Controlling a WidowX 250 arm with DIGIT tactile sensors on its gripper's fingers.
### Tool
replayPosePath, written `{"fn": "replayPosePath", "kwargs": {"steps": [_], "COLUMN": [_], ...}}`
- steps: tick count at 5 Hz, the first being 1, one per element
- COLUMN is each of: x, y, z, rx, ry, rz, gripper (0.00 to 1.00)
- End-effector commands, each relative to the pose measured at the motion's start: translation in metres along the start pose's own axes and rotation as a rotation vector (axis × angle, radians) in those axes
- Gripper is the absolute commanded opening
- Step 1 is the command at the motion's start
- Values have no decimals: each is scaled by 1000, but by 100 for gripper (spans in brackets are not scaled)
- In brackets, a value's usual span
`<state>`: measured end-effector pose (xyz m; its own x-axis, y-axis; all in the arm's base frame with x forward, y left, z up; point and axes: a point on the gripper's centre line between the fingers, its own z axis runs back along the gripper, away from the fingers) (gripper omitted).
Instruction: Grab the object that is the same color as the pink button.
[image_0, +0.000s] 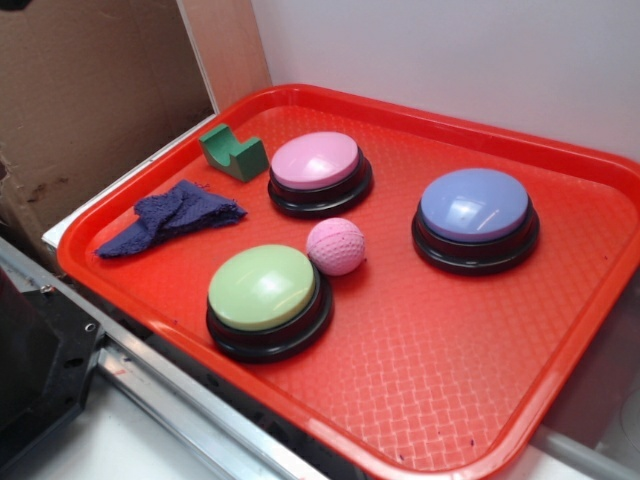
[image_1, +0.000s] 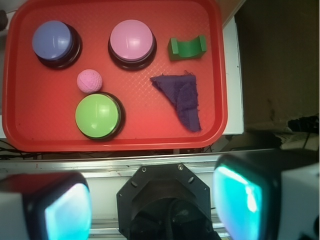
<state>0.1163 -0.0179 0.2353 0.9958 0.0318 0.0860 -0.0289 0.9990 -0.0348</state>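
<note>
A small pink dimpled ball (image_0: 335, 246) (image_1: 90, 81) lies on the red tray (image_0: 480, 400) (image_1: 30, 135), between the pink button (image_0: 316, 161) (image_1: 131, 40) and a green-topped button (image_0: 264, 288) (image_1: 98, 115). In the wrist view my gripper (image_1: 154, 202) hangs high above and off the tray's near edge, far from the ball. It is open, its two teal pads (image_1: 239, 202) wide apart with nothing between them. The gripper does not appear in the exterior view.
A lavender-blue button (image_0: 474, 205) (image_1: 52, 40) stands on the tray too, with a green notched block (image_0: 233, 152) (image_1: 187, 47) and a crumpled purple cloth (image_0: 175, 215) (image_1: 182, 99). A metal rail (image_0: 190, 400) and the black arm base (image_1: 165, 200) border the near side; cardboard (image_0: 90, 90) stands left.
</note>
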Motion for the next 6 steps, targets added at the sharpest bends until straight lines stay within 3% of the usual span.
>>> {"fn": "replayPosePath", "kwargs": {"steps": [1, 3, 4, 6], "x": [0, 23, 34, 62], "y": [0, -31, -45, -69], "z": [0, -20, -35, -88], "rx": [0, 44, 60, 55], "ry": [0, -68, -73, -175], "rz": [0, -215, -293, -236], "gripper": [100, 100, 100, 100]}}
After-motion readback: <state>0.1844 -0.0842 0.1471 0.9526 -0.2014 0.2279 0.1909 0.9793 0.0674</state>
